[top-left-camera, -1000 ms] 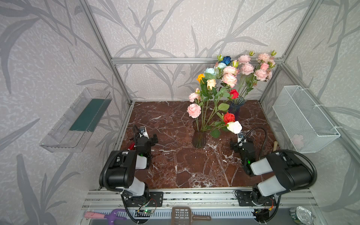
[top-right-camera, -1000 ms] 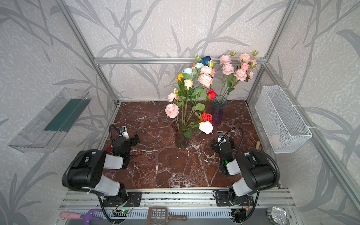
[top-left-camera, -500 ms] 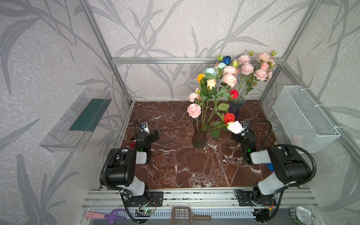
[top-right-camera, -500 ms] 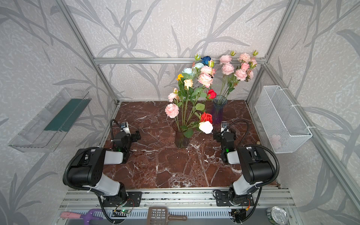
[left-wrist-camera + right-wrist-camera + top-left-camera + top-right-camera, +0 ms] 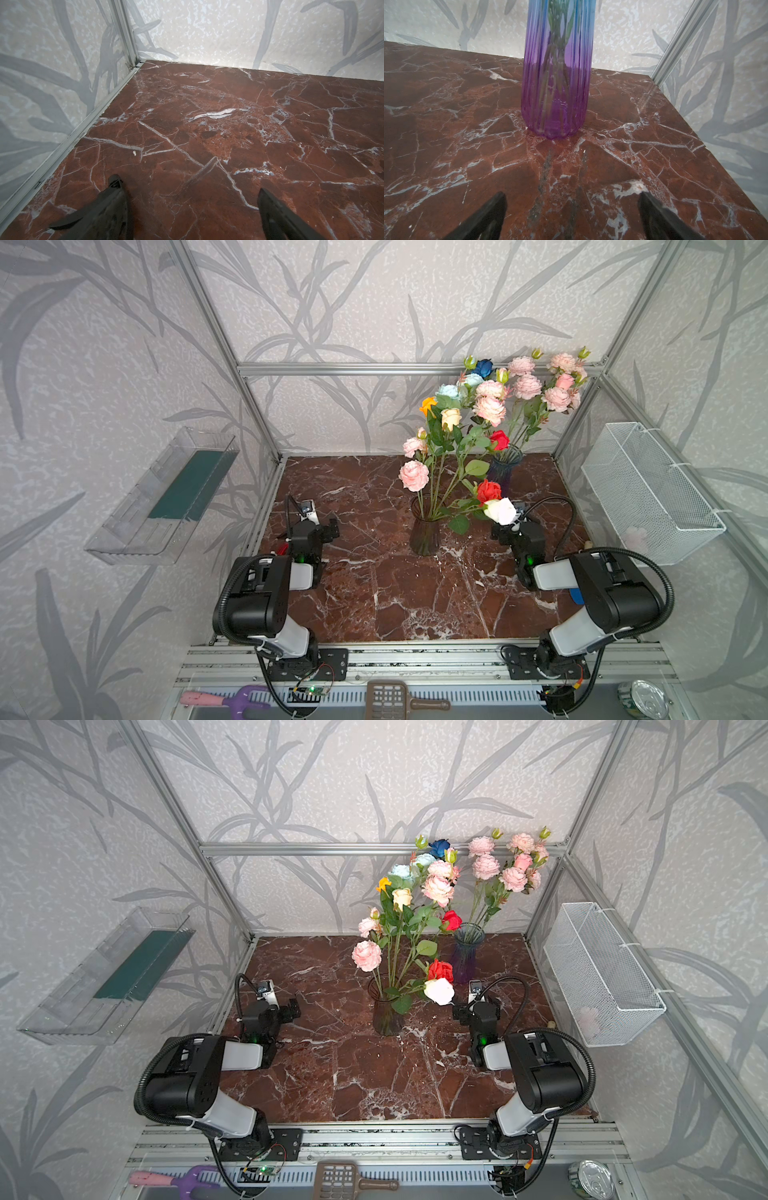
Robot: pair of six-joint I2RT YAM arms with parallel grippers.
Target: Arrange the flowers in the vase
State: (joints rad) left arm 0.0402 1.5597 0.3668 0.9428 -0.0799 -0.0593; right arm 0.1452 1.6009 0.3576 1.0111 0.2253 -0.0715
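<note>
Two vases stand on the red marble table [image 5: 374,593]. A dark clear vase [image 5: 424,531] in the middle holds mixed flowers [image 5: 451,423]: pink, orange, cream, pale blue and dark blue blooms, with a red rose [image 5: 489,490] and a white rose [image 5: 500,510] drooping right. A blue-to-purple vase [image 5: 503,468] [image 5: 556,83] at the back right holds pink flowers [image 5: 540,385]. My right gripper [image 5: 505,526] [image 5: 573,194] is open and empty, low over the table, facing the purple vase. My left gripper [image 5: 322,526] [image 5: 189,185] is open over bare marble at the left.
A clear plastic tray [image 5: 166,497] hangs on the left wall. A white wire basket [image 5: 648,489] hangs on the right wall. Aluminium frame posts [image 5: 232,364] stand at the corners. A brown scoop [image 5: 390,697] and a tin can [image 5: 642,697] lie below the front rail.
My right gripper has moved away from the front, in under the white rose toward the purple vase. My left gripper has edged forward. Both stay open.
</note>
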